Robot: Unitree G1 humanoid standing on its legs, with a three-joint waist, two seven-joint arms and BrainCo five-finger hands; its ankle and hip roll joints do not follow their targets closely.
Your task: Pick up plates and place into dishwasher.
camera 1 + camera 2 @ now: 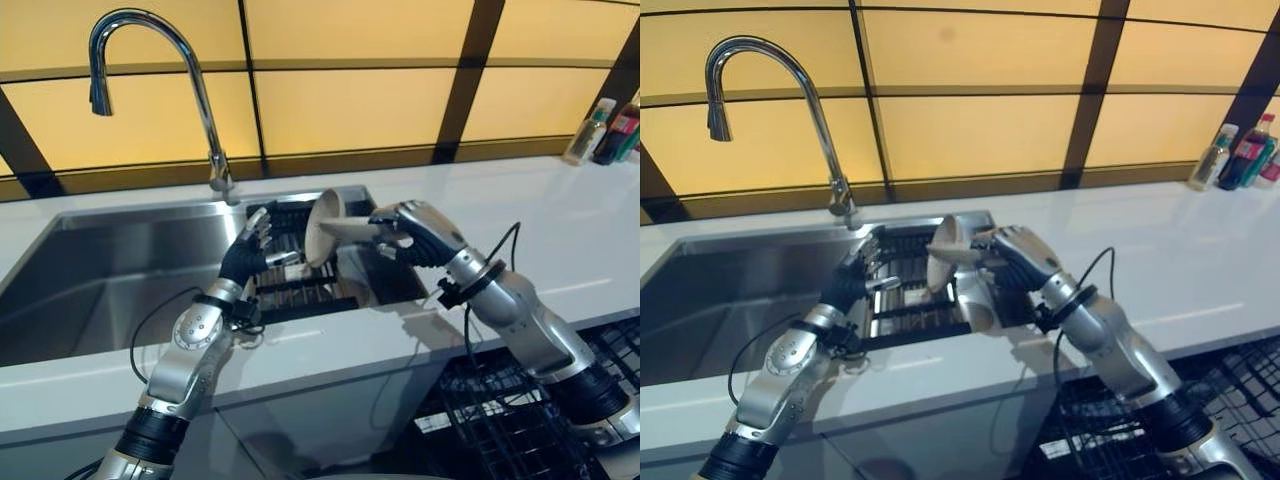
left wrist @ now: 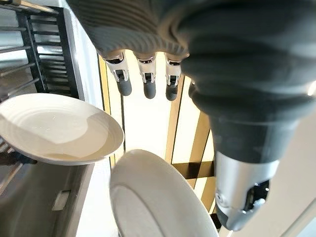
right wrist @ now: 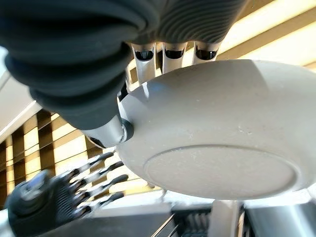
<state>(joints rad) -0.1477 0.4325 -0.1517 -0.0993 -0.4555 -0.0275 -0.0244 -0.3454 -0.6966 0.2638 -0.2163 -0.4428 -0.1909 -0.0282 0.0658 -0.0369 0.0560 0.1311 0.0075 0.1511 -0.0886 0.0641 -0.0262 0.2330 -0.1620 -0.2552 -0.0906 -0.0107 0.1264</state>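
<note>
My right hand is shut on a cream plate, held on edge above the dark rack in the right end of the sink. In the right wrist view its fingers curl over the plate's rim and the thumb presses the underside. A second cream plate leans in the rack just below. My left hand hovers open over the rack's left side, a little left of the held plate, its fingers straight and holding nothing. Two plates show beyond them.
The steel sink basin lies to the left under a tall curved faucet. White counter runs to the right, with bottles at its far end. A black wire dishwasher rack stands open below the counter's front edge at the lower right.
</note>
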